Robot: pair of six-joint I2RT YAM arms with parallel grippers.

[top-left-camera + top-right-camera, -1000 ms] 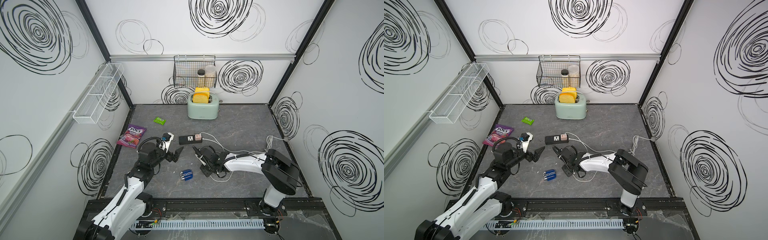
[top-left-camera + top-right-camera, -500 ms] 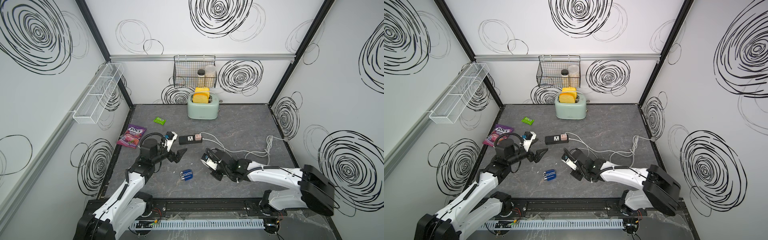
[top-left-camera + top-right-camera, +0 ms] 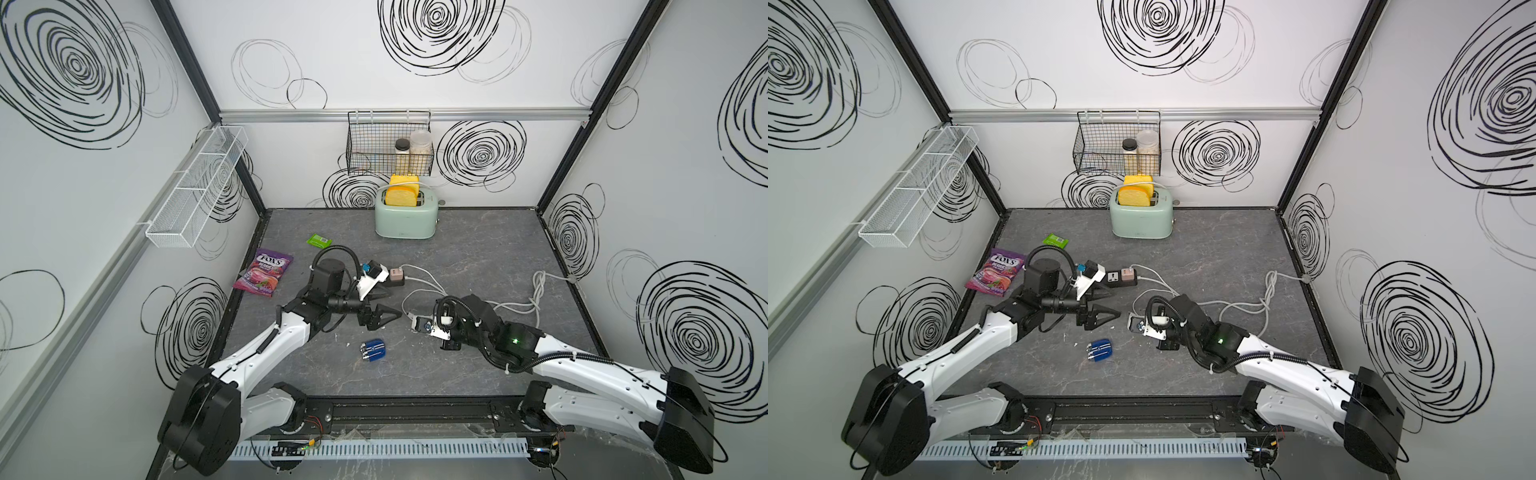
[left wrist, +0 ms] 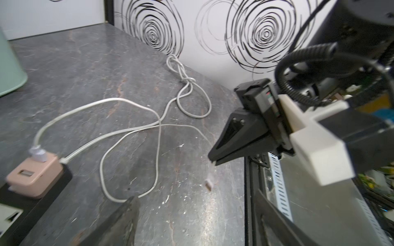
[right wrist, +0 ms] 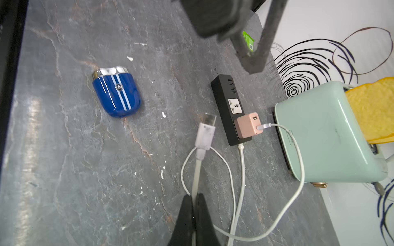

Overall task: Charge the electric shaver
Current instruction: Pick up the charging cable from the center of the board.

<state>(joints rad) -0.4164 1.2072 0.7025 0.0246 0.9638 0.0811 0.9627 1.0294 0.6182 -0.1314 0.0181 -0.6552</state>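
The electric shaver [image 3: 372, 351] [image 3: 1099, 352] [image 5: 116, 93] is a glossy dark-blue block with pale stripes and silver heads. It lies flat on the grey table near the front, with nothing touching it. My right gripper [image 5: 193, 196] [image 4: 213, 160] is shut on the white charging cable just behind its plug [image 5: 205, 132] [image 4: 209, 184]. The plug hangs free above the table. The cable runs to the pinkish charger adapter [image 5: 248, 125] [image 3: 395, 275] in the black power strip [image 5: 231, 108]. My left gripper [image 3: 390, 306] [image 3: 1112, 304] [image 4: 196, 194] is open and empty, facing the plug, behind the shaver.
A mint toaster [image 3: 406, 216] with bread stands at the back. A candy bag [image 3: 264, 272] and a green packet [image 3: 320, 239] lie at the left. Loose white cable loops [image 3: 536, 291] cover the right middle. A wire basket [image 3: 388, 143] and a white rack [image 3: 195, 191] hang on the walls.
My right gripper closed on the cable and lifted its plug while that arm swung out to the right. My left gripper moved right toward the plug, its jaws narrowing slightly.
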